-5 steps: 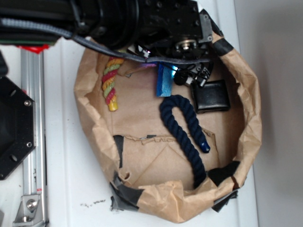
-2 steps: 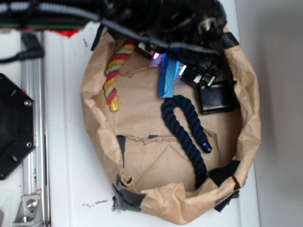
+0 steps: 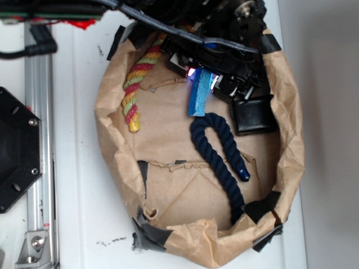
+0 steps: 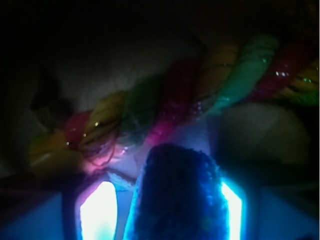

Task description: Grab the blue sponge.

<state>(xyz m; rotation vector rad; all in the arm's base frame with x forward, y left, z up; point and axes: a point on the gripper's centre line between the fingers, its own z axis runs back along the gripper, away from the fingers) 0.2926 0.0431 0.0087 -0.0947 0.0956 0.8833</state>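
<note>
Though unlabelled, blue sponge (image 3: 198, 97) between jaws.

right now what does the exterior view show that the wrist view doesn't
Only the exterior view shows the brown paper bag, the navy rope, the black wallet-like case, the white table and the arm above.

Both views show the glowing fingers flanking the blue sponge, apparently clamping it.

Both show the blue sponge at the gripper and the multicolored rope.
</note>
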